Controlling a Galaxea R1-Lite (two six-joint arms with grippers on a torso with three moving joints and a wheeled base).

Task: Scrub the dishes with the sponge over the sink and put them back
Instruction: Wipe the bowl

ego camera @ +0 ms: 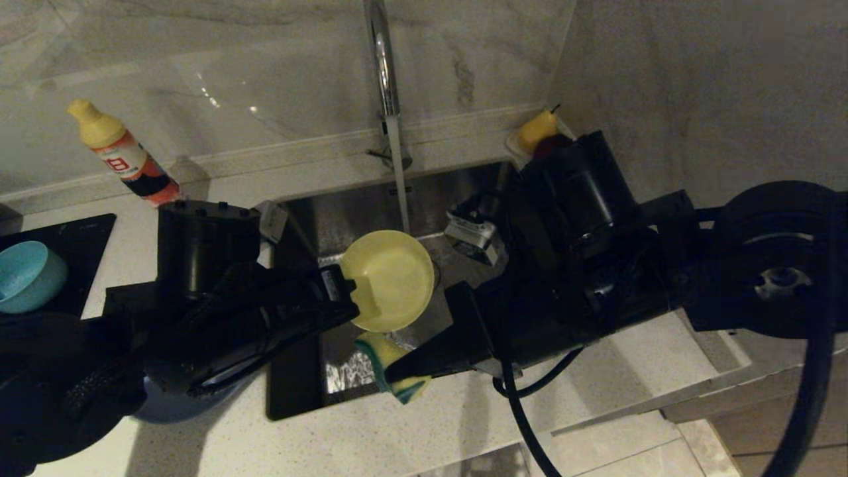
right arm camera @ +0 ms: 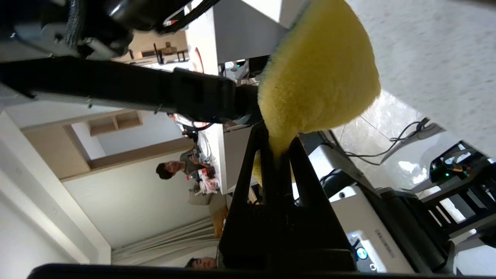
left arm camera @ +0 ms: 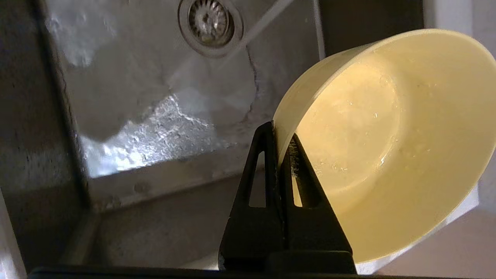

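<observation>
The left gripper has its jaws clamped on the rim of the yellow bowl, holding it tilted on edge over the sink, where a thin stream runs from the chrome tap. Just nearer, the right gripper pinches the sponge at the sink's near edge, just beside the bowl. The teal-blue bowl sits far left on the black cooktop.

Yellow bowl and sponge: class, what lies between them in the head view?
Nothing solid: only a narrow gap over the sink separates the yellow bowl from the sponge just below it.
</observation>
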